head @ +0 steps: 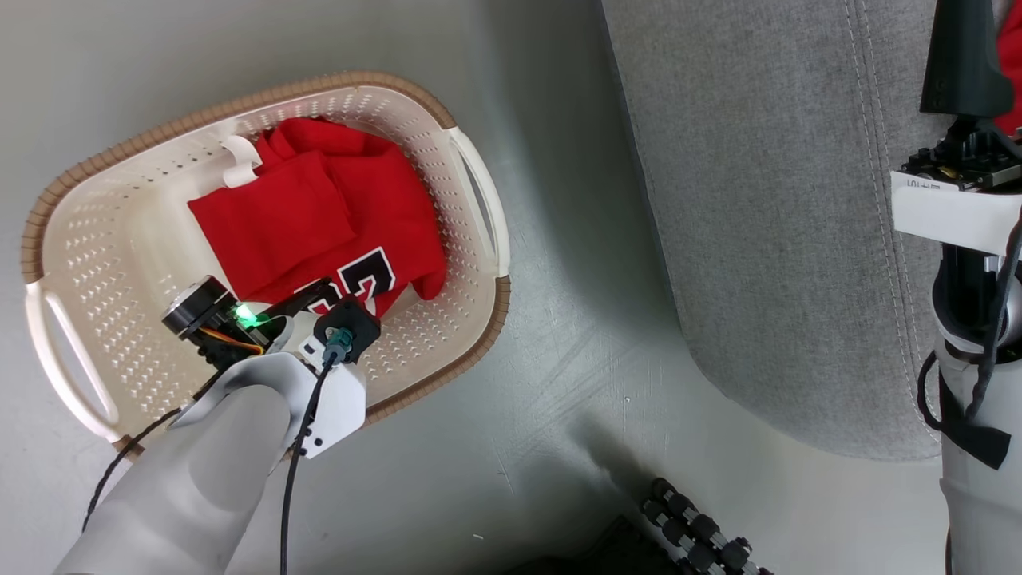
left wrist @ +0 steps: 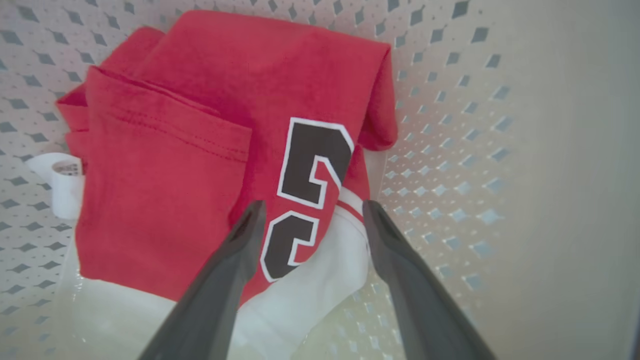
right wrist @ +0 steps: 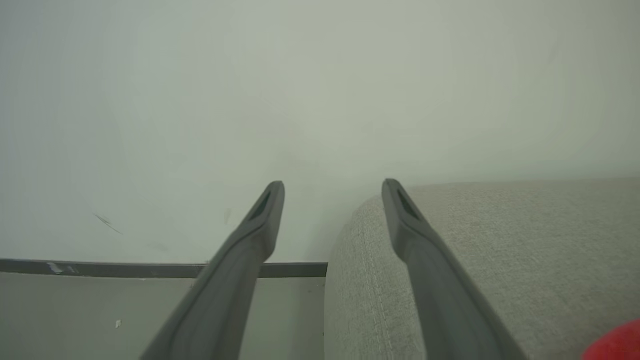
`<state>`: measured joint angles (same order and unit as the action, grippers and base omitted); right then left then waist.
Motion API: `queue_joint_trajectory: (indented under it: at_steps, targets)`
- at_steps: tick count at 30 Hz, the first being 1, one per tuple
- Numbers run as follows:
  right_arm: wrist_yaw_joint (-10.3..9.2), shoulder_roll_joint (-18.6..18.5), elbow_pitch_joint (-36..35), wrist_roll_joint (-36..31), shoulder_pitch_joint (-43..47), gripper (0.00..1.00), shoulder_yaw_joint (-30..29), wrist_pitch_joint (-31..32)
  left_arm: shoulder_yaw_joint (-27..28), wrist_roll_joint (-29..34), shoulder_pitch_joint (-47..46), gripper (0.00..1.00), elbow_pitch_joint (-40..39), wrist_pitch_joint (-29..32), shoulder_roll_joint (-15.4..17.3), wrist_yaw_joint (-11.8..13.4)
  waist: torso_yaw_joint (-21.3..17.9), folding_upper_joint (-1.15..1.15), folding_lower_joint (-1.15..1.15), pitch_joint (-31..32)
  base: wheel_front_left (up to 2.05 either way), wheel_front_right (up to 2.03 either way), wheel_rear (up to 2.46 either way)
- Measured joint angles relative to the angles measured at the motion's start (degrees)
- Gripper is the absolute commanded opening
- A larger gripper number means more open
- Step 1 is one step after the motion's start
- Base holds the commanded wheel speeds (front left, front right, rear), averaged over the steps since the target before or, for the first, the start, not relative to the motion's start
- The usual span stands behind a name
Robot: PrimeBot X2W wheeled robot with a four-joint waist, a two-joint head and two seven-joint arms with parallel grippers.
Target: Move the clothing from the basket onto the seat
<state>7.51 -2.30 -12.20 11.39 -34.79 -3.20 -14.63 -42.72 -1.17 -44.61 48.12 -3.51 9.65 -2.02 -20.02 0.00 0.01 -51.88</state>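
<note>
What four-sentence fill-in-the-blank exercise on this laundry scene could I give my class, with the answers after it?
1. The clothing in the basket is coloured ____.
2. Its black numerals are outlined in ____.
3. The left gripper, above the clothing, is ____, not shut.
4. The open right gripper, by the seat, holds ____.
Missing words: red; white; open; nothing.

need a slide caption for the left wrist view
Open left gripper poised over the black numeral on folded red clothing in the perforated basket.
</note>
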Motion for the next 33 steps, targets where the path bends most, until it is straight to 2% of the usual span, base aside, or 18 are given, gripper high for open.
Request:
queue_joint_trajectory:
  at_steps: [19, 20, 21, 22, 24, 26, 33]
  targets:
    - [0.00, 0.01, 0.00, 0.65, -3.27, 1.00, 0.14, 0.00, -0.05, 0.82, -5.79, 1.00, 6.22, 0.91, 0.79, -0.18, -2.24, 0.00, 0.00, -4.87, 0.00, 0.00, 0.00]
    - [0.00, 0.01, 0.02, 0.66, -3.28, 1.00, 0.13, 0.00, -0.05, 0.82, -6.02, 0.91, 6.49, 0.91, 0.79, -0.18, -2.25, 0.00, 0.00, -5.03, 0.00, 0.00, 0.00]
    - [0.00, 0.01, 0.02, 0.67, -3.30, 1.00, 0.13, 0.00, -0.04, 0.82, -6.32, 0.78, 6.73, 0.91, 0.77, -0.18, -2.26, 0.00, 0.00, -5.19, 0.00, 0.00, 0.00]
    - [0.00, 0.01, 0.02, 0.70, -3.32, 1.00, 0.13, 0.00, 0.00, 0.81, -6.67, 0.56, 6.88, 0.91, 0.74, -0.18, -2.26, 0.00, 0.00, -5.33, 0.00, 0.00, 0.00]
    - [0.00, 0.01, 0.02, 0.85, -3.37, 1.00, 0.13, 0.00, 0.13, 0.81, -7.08, 0.33, 7.15, 0.90, 0.68, -0.18, -2.25, 0.00, 0.00, -5.55, 0.00, 0.00, 0.00]
    - [0.00, 0.01, 0.10, 1.23, -3.51, 1.00, 0.13, 0.00, 0.19, 0.81, -7.64, 0.00, 7.79, 0.89, 0.48, -0.16, -2.25, 0.00, 0.00, -5.68, 0.00, 0.00, 0.00]
    - [0.00, 0.00, 0.16, 1.22, -4.80, 1.00, -0.41, 0.00, 0.94, 0.57, -8.11, 0.00, 8.38, -0.41, -0.69, -0.10, -1.93, 0.00, 0.00, -5.47, 0.00, 0.00, 0.00]
